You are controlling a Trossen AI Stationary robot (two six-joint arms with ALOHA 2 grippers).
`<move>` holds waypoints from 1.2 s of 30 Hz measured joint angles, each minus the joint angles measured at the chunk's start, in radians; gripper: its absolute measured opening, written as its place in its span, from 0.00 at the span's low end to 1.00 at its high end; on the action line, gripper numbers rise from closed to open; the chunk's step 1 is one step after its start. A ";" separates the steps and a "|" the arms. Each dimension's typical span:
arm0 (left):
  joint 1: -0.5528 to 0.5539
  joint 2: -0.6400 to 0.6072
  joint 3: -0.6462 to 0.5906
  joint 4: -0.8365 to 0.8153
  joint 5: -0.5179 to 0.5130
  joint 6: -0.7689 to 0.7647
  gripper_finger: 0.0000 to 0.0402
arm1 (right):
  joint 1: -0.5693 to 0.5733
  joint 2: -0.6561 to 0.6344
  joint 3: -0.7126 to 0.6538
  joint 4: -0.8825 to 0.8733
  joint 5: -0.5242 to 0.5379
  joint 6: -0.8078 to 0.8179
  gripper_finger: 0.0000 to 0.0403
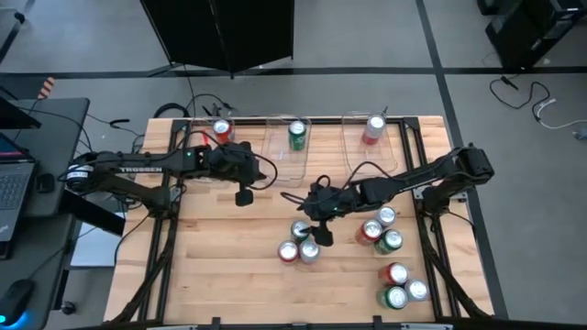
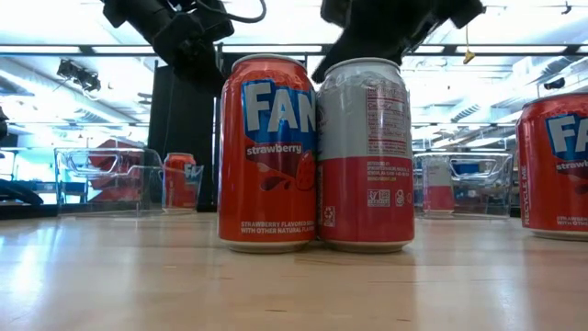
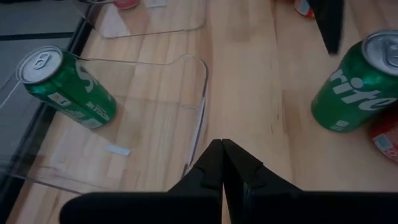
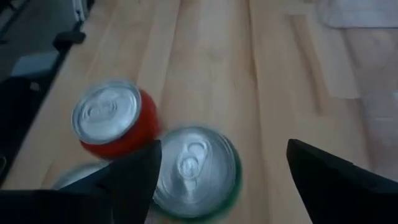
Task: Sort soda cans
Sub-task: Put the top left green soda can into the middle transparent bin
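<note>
Two claws | left claw clenched, empty | right claw released over green can, partly hidden overhead

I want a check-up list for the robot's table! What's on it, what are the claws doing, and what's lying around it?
Surface: wooden table, bare at its front left.
Job's things: one red can, one green can and one silver-white can, each in its own clear bin at the back; nine loose cans in clusters in the middle and at the right.
Clutter: nothing seen.
Claws: left claw shut and empty, near the middle bin; right claw open above the loose cans.
Cables: a white cable on the floor to the right.
Surroundings: a laptop on a desk to the left.
</note>
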 joint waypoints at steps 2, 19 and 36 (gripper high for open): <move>0.000 0.000 0.000 -0.001 -0.001 0.003 0.01 | 0.000 0.021 0.001 -0.006 -0.009 0.007 0.82; 0.001 0.000 0.000 -0.009 -0.015 0.007 0.01 | -0.047 0.052 0.010 -0.016 -0.031 0.028 0.81; 0.001 0.000 0.000 -0.014 -0.028 0.009 0.01 | -0.120 0.009 0.083 -0.124 0.010 -0.071 0.80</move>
